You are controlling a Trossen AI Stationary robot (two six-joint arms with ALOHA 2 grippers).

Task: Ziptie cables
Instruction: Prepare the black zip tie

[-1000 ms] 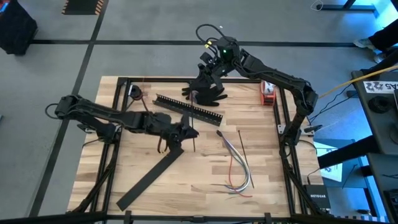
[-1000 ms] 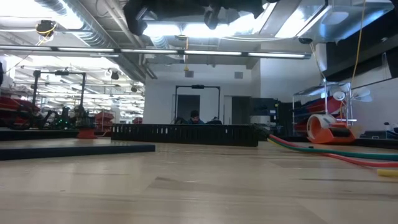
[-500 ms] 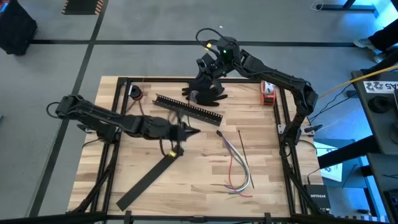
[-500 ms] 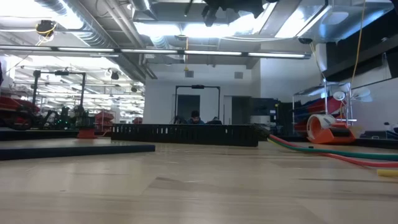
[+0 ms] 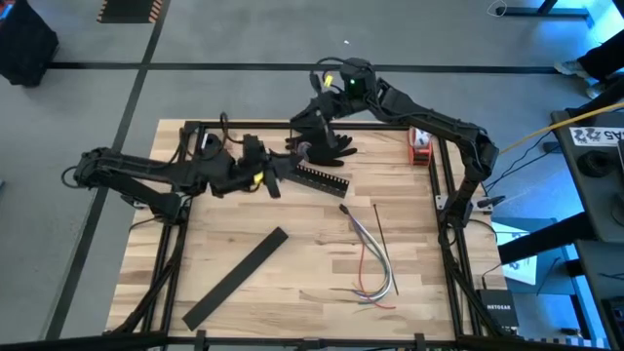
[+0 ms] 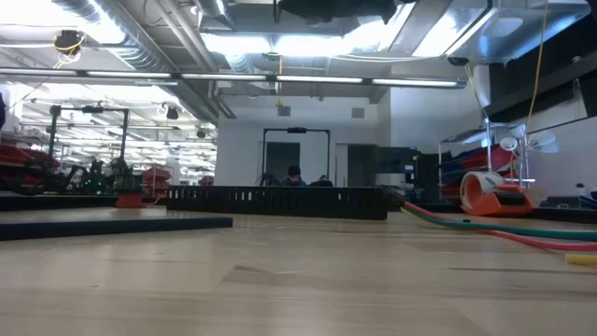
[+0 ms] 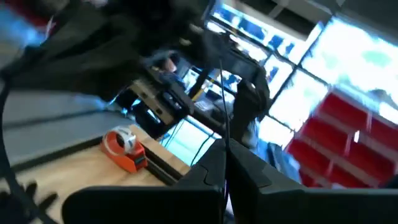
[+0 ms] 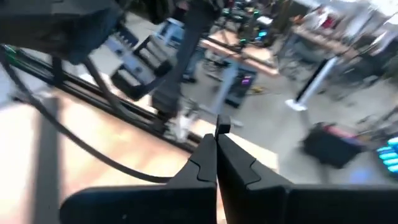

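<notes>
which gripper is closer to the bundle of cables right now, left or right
Left, though neither is close. The left gripper sits over the comb-slotted bar, up and to the left of the cables in the high view. The right gripper is farther, beyond that bar near the table's far edge.

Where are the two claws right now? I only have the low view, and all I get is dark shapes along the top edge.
Observer: Both are near the table's far edge. The left claw hangs over the left end of the comb-slotted bar.
Operator: And the right one?
Observer: The right claw sits just behind that bar, and its wrist view shows it shut.
Operator: Is either one holding the cables?
Observer: No. The cables lie loose on the right half of the table, with the ziptie right by them, both well clear of the claws.
</notes>
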